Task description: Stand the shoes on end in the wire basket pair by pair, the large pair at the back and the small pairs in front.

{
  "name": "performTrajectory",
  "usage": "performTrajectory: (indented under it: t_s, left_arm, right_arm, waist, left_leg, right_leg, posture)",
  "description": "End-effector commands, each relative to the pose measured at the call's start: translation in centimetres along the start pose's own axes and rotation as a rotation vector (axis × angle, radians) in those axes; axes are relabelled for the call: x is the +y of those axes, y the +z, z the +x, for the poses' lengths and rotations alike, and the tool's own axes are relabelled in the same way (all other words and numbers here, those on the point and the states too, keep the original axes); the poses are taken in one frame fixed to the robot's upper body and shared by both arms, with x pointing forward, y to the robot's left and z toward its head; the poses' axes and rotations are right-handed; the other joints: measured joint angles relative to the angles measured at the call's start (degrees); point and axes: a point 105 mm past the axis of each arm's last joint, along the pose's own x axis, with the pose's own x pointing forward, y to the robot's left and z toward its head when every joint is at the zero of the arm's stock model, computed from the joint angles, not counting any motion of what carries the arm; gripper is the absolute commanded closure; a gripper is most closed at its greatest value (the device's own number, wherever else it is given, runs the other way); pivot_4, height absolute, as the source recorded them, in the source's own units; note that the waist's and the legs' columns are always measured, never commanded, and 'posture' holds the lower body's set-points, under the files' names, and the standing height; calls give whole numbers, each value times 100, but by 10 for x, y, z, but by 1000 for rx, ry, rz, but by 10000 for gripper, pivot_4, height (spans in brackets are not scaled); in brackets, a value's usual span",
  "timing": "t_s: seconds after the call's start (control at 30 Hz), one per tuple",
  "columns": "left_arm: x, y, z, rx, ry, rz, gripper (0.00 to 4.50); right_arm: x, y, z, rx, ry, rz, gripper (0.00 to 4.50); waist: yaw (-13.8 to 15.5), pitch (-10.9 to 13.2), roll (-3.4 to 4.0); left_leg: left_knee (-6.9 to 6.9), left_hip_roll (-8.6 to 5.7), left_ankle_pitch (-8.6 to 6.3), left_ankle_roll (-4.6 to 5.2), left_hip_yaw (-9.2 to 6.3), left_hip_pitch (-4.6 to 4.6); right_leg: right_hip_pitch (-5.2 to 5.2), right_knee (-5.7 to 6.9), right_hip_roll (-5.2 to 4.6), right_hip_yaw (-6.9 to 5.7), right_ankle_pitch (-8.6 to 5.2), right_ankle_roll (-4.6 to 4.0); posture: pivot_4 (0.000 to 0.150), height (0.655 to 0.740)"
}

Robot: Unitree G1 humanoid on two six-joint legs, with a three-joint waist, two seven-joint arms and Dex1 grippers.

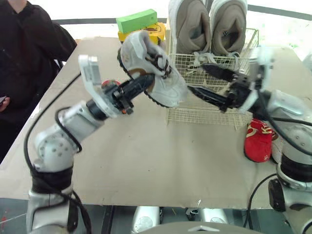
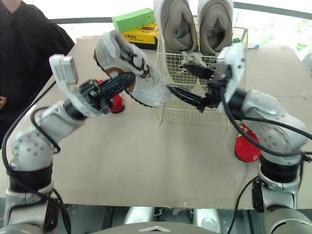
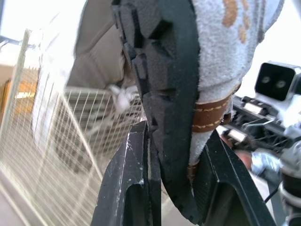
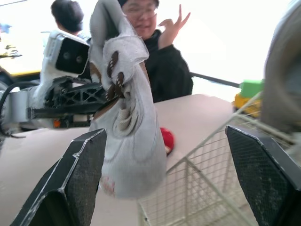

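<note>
Left gripper (image 1: pixel 144 82) clamped on the sole and upper of a grey shoe (image 1: pixel 146 58), held aloft and tilted at the front left corner of the wire basket (image 1: pixel 204 116). Right gripper (image 1: pixel 196 78) spread wide and empty, just beside the shoe's lower end. Red shoe (image 1: pixel 257 141) lies on the table (image 1: pixel 146 156) by the right arm. Large beige pair (image 1: pixel 187 24) stands on end at the basket's rear. Green box (image 1: pixel 136 20) beyond.

No text can be read. The yellow box (image 2: pixel 141 35) beyond the left tool (image 2: pixel 124 80) carries dark print, too small to make out; the red shoe (image 1: pixel 258 141) near the right tool (image 1: pixel 197 78) shows unclear white marks.
</note>
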Motion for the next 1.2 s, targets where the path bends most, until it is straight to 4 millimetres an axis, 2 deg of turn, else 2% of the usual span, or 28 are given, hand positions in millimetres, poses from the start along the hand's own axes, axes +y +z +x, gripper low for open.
performTrajectory:
  t_s: [0.03, 0.2, 0.33, 0.37, 0.47, 0.6, 0.8, 0.9, 0.93, 1.0, 1.03, 1.1, 1.17, 1.2]
  left_arm:
    - [10, 28, 25, 24, -142, 123, 39354]
    - [28, 61, 64, 37, -257, 301, 39354]
    - [31, 63, 85, 98, -353, 457, 39354]
    - [31, 61, 89, 120, -373, 505, 39354]
    - [33, 36, 101, 233, -453, 650, 39354]
    - [36, 10, 106, 345, -531, 763, 39354]
    - [33, -6, 115, 424, -592, 792, 39354]
    - [34, -15, 113, 493, -616, 806, 39354]
    - [35, -17, 112, 527, -620, 796, 31545]
    - [36, -13, 116, 515, -593, 787, 27021]
    - [36, -10, 118, 501, -580, 790, 20346]
    - [38, -4, 117, 492, -554, 803, 11011]
    - [43, 4, 109, 502, -532, 791, 2715]
    - [45, 7, 104, 505, -526, 784, 2715]
  right_arm:
    - [11, 11, -22, -34, -92, -78, 6409]
    - [25, 9, -42, -30, -185, -104, 6409]
    - [32, 6, -51, -10, -244, -119, 6409]
    - [34, 6, -53, -7, -256, -122, 6409]
    - [36, 5, -58, -4, -281, -118, 6409]
    - [38, 6, -60, -1, -296, -104, 6409]
    - [38, 8, -63, 6, -325, -95, 6409]
    - [39, 7, -64, 10, -335, -93, 6409]
    - [39, 5, -64, 20, -337, -92, 5043]
    - [40, 1, -65, 41, -339, -89, 5043]
    - [40, 0, -66, 48, -338, -89, 5043]
    - [41, -3, -69, 64, -337, -86, 5043]
    - [42, -9, -76, 101, -340, -88, 5043]
    - [41, -12, -80, 124, -346, -85, 5043]
  waist:
    - [12, 0, -3]
    - [-20, 3, -7]
    - [-54, 4, -6]
    - [-62, 4, -6]
    - [-13, 5, -8]
    - [-5, 5, -9]
    - [-7, 11, -18]
    - [-14, 11, -18]
    - [-14, 11, -18]
    - [-11, 11, -19]
    - [-10, 11, -19]
    - [-9, 11, -20]
    - [-9, 13, -22]
    - [-9, 13, -22]
  left_leg:
    - [0, -1, 0, 0, -2, -1]
    - [1, -6, -1, 2, 5, -3]
    - [-5, -2, -5, 8, 15, 0]
    - [-6, -2, -6, 10, 15, -8]
    - [-5, 0, -7, 11, 17, -9]
    - [-3, -3, -13, 23, 27, -11]
    - [-1, -3, -19, 33, 25, -23]
    - [-1, -3, -22, 37, 26, -23]
    - [-1, -3, -22, 37, 28, -22]
    - [1, -3, -22, 37, 28, -22]
    - [2, -3, -22, 37, 26, -22]
    - [3, -2, -22, 37, 26, -22]
    - [4, -2, -22, 37, 24, -22]
    - [4, -2, -22, 37, 24, -22]
  right_leg:
    - [1, -4, 1, -10, 0, 1]
    - [2, -13, 3, -8, -2, 4]
    - [-3, -15, 12, 4, -5, 10]
    - [-11, -12, 15, 5, -6, 9]
    - [-15, -10, 15, 15, -6, 9]
    - [-14, -16, 8, 16, -6, 10]
    - [-19, -21, 9, 32, -9, 16]
    - [-18, -22, 8, 35, -10, 19]
    - [-18, -22, 8, 35, -10, 19]
    - [-18, -21, 8, 35, -11, 20]
    - [-18, -20, 8, 36, -11, 20]
    - [-18, -18, 8, 37, -13, 23]
    - [-18, -18, 8, 37, -13, 25]
    - [-18, -18, 8, 37, -14, 25]
  posture:
    - [1500, 7400]
    - [1500, 7400]
    - [1500, 7400]
    - [1500, 7400]
    - [1500, 7400]
    - [1500, 7400]
    - [1500, 7400]
    - [1500, 7400]
    - [1500, 7400]
    - [1500, 7400]
    - [1500, 7400]
    - [1500, 7400]
    - [1500, 7400]
    - [1500, 7400]
